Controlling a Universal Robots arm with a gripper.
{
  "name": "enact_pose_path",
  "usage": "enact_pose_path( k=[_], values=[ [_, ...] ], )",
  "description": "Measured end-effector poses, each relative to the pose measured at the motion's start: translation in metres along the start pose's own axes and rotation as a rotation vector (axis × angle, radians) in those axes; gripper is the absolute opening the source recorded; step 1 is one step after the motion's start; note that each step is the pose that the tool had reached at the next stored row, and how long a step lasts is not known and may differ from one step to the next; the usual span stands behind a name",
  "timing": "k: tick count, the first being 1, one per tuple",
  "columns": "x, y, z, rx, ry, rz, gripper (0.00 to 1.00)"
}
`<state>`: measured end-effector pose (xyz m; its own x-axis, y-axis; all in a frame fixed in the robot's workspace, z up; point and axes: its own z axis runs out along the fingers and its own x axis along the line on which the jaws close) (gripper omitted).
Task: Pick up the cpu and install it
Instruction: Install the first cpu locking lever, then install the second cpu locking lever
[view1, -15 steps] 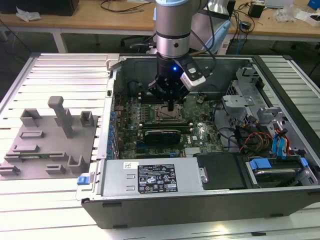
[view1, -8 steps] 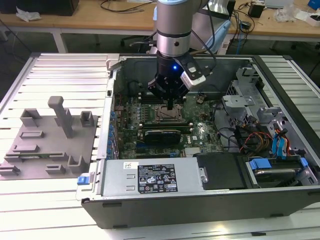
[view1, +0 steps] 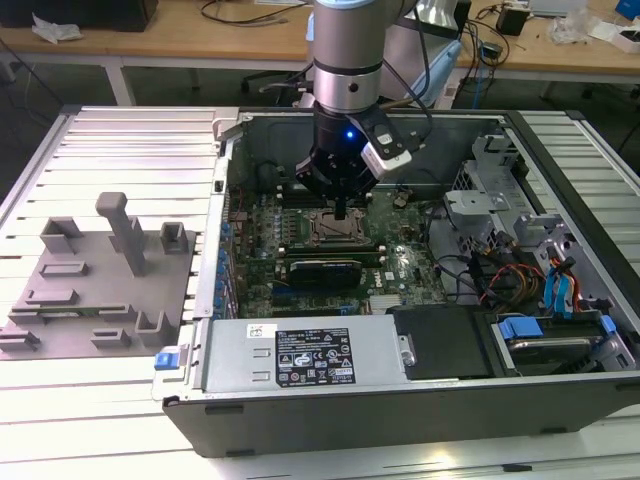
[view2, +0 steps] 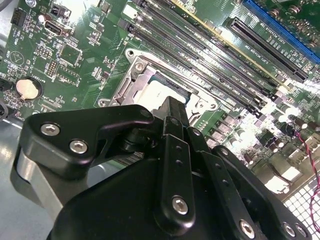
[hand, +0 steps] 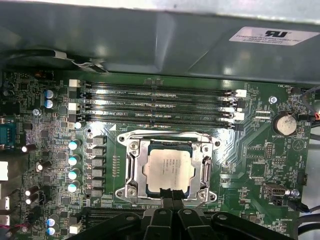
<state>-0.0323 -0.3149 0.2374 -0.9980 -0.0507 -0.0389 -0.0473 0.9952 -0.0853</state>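
Slatted metal counter (view1: 120, 150), grey moulded tray (view1: 100, 280) at exterior view's left; open computer case (view1: 400, 400) fills centre-right. Cpu (hand: 168, 167) sits in socket (hand: 167, 170), mid-frame, apparently placed for seating. Gripper (hand: 171, 192) at its edge, fingers (hand: 166, 194) pressed together, holding nothing.

The cpu (hand: 168, 168), a small flat square chip with a pale silver-white metal top, is seen lying level inside the metal-framed socket (hand: 131, 172) on the green motherboard (hand: 260, 155). In the second wrist view its pale top (view2: 159, 94) is partly hidden. Memory slots (hand: 157, 102) lie at its 12 o'clock in the first wrist view.
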Motion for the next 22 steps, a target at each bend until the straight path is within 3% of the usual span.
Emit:
enact_pose_path(
  k=[6, 7, 8, 9, 22],
  values=[
    [0.0, -0.0006, -0.0007, 0.0004, 0.0002, 0.0, 0.11],
    [0.0001, -0.0026, -0.0004, 0.0001, 0.0, 0.0, 0.11],
    [0.0006, -0.0122, 0.0005, 0.0, 0.0, 0.0, 0.11],
    [0.0007, -0.0147, 0.0007, 0.0001, 0.0, 0.0, 0.11],
    [0.0013, -0.0263, 0.0016, 0.0, 0.0, 0.0, 0.11]
  ],
)
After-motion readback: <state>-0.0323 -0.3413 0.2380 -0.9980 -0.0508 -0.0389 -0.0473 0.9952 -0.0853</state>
